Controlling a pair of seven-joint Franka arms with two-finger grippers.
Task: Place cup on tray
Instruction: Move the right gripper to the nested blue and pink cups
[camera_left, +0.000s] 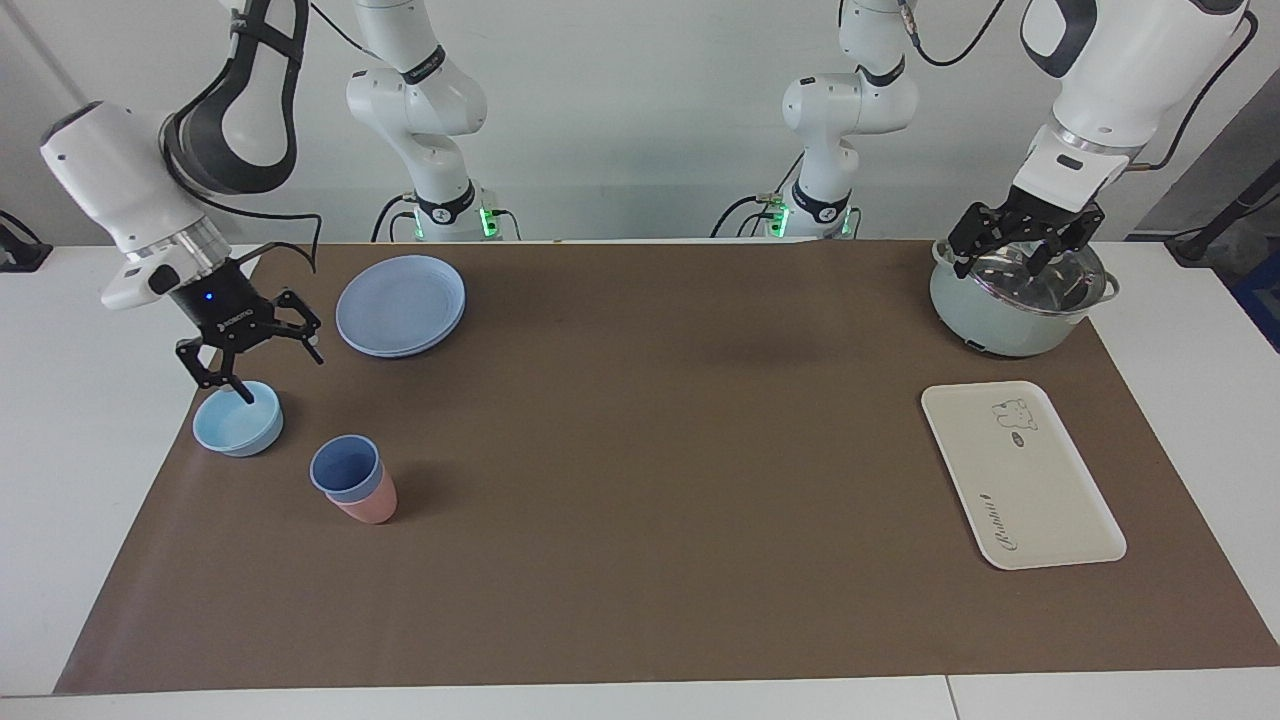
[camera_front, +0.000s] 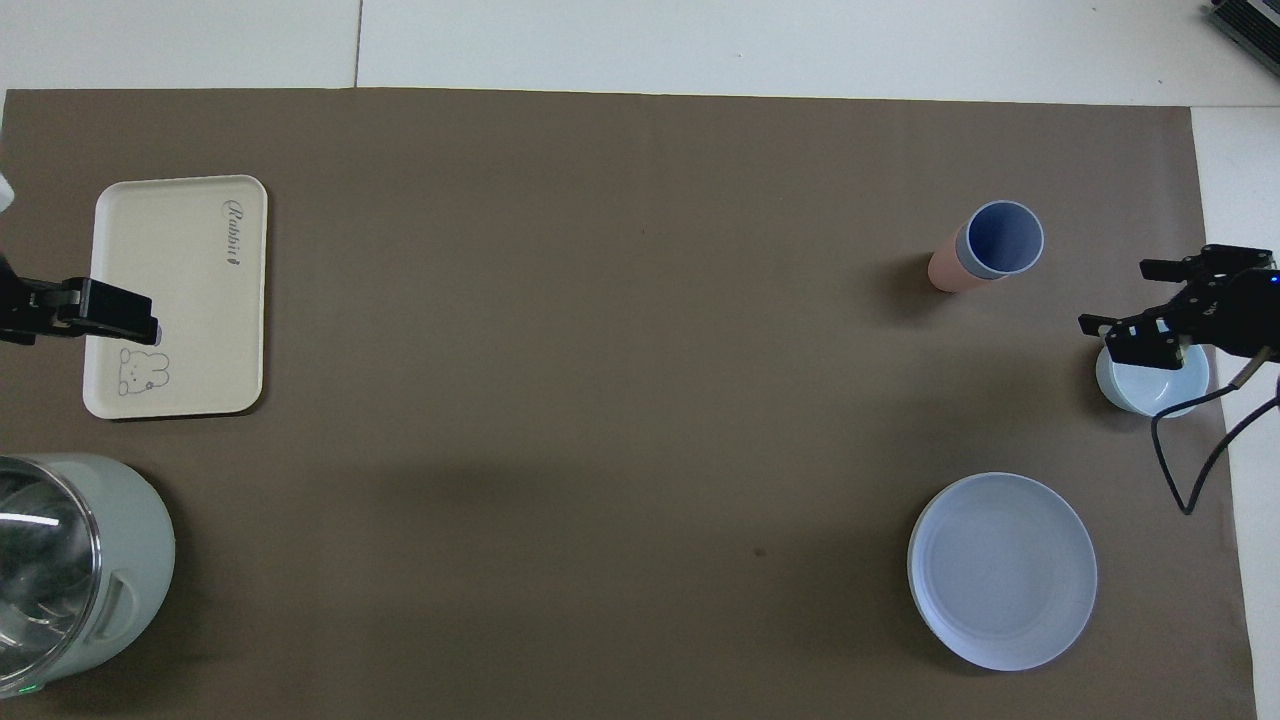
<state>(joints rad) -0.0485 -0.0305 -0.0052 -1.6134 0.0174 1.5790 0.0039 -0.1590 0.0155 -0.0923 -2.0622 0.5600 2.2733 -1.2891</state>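
Pot (camera_left: 1018, 300): upper right of the facing view, lower left corner of the overhead view; pale green with a glass lid, at the left arm's end of the desk, closest to the robots.
Left pincer (camera_left: 1020, 255): upper right of the facing view, hanging high over the tray; fingers spread wide, holding nothing. This arm waits.
Plate (camera_left: 401, 304): upper left of the facing view, lower right of the overhead view; round, blue, flat on the mat near the right arm's base.
Right pincer (camera_left: 262, 375): left side of the facing view, right edge of the overhead view; tilted down over the bowl, fingers spread wide with both tips well above the bowl's rim; nothing gripped.
Bowl (camera_left: 236, 420): left side of the facing view; shallow, light blue, farther from the robots than the plate.
Tray (camera_left: 1040, 490): right side of the facing view, upper left of the overhead view; cream-white, bear drawing at its nearer end, lettering at its farther end, nothing on it.
Cup (camera_left: 346, 468): lower left of the facing view, upper right of the overhead view; periwinkle blue, upright, nested in a pink tumbler (camera_left: 370, 505), beside the bowl and farther from the robots, well apart from the tray.
Desk (camera_left: 640, 700): white, covered by a brown mat (camera_left: 650, 500).
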